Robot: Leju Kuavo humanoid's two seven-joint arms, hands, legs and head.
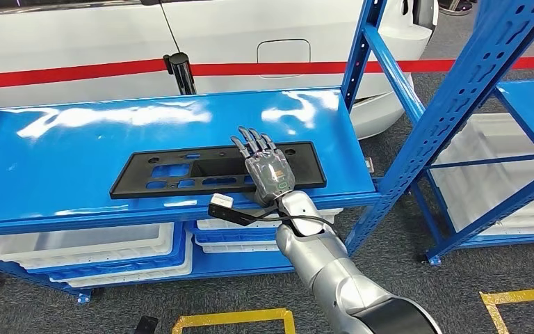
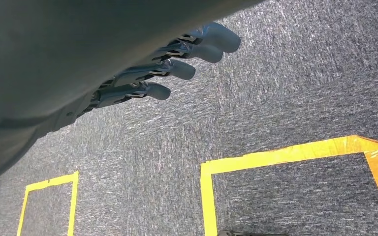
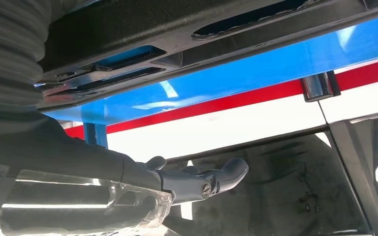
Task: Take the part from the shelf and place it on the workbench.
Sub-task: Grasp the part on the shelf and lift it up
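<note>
**Robot hand reaching over a black part on a blue shelf**

A long, flat black plastic part (image 1: pixel 212 174) with rectangular cut-outs is lying lengthwise on the glossy top board of a blue metal shelf (image 1: pixel 76 146), near its front edge. The robot's right hand (image 1: pixel 264 167) is stretching over the part's right portion, fingers extended and slightly spread; whether it is gripping the part I cannot tell. The left hand (image 2: pixel 167 64) is hanging low over grey carpet (image 2: pixel 285 98), fingers lightly curled and apart, holding nothing. Yellow tape (image 2: pixel 275 156) is marking out squares on the floor. White plastic bins (image 1: pixel 90 243) are sitting on the lower shelf board. Behind the shelf, a white car (image 1: pixel 250 42) is standing with a red barrier belt (image 1: pixel 76 72) stretching across in front of it. Another blue rack (image 1: pixel 521 104) is standing to the right
</note>
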